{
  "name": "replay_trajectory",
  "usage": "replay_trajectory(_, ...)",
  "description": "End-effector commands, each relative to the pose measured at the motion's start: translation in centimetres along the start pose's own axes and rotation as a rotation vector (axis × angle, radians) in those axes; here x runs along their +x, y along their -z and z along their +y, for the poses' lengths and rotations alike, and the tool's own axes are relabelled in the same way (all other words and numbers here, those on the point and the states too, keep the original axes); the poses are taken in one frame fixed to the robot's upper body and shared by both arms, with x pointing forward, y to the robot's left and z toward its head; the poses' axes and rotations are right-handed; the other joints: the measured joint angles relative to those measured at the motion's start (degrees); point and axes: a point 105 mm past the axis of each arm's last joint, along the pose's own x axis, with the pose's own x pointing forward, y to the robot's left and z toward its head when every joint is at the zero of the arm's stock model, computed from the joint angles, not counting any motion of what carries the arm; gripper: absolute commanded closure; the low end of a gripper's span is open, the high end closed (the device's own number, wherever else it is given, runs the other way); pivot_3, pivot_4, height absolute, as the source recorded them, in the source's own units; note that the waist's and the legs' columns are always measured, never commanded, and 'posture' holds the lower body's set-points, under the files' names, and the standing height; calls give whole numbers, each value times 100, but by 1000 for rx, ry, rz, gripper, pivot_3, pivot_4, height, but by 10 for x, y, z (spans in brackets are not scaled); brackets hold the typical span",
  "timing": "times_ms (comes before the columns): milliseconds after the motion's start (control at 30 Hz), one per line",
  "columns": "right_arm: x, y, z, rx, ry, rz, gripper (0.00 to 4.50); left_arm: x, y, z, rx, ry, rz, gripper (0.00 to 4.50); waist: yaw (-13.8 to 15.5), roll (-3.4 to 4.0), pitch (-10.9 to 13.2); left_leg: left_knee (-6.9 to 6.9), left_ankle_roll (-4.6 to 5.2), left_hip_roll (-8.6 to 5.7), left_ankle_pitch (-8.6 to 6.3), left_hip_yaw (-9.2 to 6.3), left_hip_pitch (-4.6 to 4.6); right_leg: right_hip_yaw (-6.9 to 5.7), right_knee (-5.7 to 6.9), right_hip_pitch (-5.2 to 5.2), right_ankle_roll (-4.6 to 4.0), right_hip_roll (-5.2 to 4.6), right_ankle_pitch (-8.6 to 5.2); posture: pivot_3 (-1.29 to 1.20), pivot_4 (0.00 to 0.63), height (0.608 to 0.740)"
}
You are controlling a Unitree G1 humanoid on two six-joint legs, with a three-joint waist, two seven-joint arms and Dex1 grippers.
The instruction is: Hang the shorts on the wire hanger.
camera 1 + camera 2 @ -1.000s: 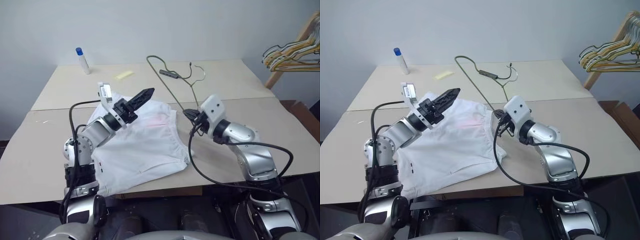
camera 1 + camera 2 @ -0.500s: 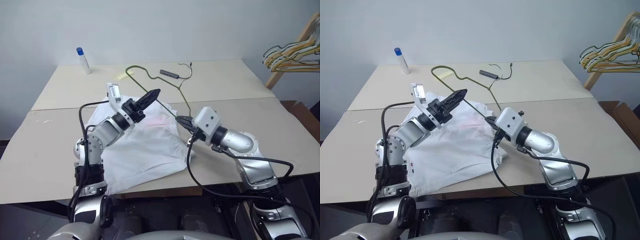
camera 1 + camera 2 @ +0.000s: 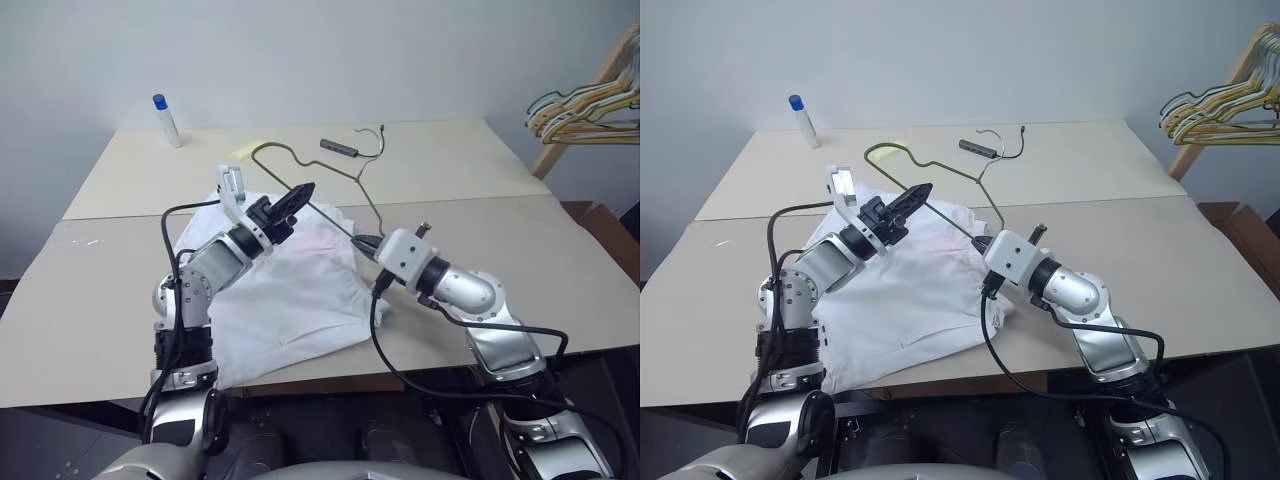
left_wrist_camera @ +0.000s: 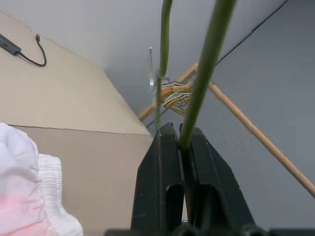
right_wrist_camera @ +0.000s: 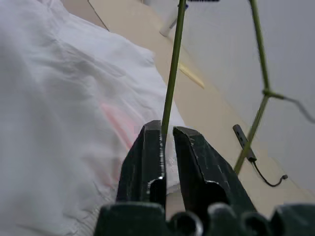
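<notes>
L gripper [image 4: 179,142] fingers clamped on wire hanger [image 3: 330,185], held above shorts [image 3: 290,290] lying on worktop [image 3: 90,300]. R gripper [image 5: 167,132] fingers slightly parted, wire between them.

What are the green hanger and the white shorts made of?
The wire hanger looks like thin metal wire with a dull olive-green coating, bent into smooth curves. The shorts look like soft, matte white cloth: they wrinkle, and the waistband is gathered.
</notes>
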Motion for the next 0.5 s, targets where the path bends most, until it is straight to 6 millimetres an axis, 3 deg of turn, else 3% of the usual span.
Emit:
replay_trajectory(33, 1, -17, -9, -63, 35, -70, 2752, 1, -11, -20, 105, 81, -35, 4500, 0, -2, 2, 0, 0, 0, 0, 0, 0, 0, 0, 0, 0, 0, 0, 52, 0, 740)
replay_trajectory(233, -10, -25, -13, 88, -22, -143, 742, -4, -20, -23, 201, 128, -32, 4500, -1, -4, 3, 0, 0, 1, 0, 0, 0, -1, 0, 0, 0, 0, 0, 66, 0, 740)
replay_trajectory(300, -20, -26, -21, 238, -91, -144, 116, -11, -26, -29, 265, 187, -6, 4500, 1, -5, 4, 0, 0, 2, 0, -1, 0, -1, 0, 0, 0, 0, 0, 68, 0, 740)
replay_trajectory(400, -37, -27, -35, 486, -219, -147, 50, -24, -38, -35, 341, 279, 31, 4500, 8, -8, 8, 0, 2, 3, -1, -1, -1, -4, -2, 1, 0, -1, 0, 66, 0, 740)
replay_trajectory(500, -53, -16, -45, 695, -367, -70, 50, -50, -59, -50, 358, 477, 16, 4500, -2, -6, 13, -1, 3, 5, -2, 0, 0, -5, -3, 0, -2, -2, 0, 57, 0, 740)
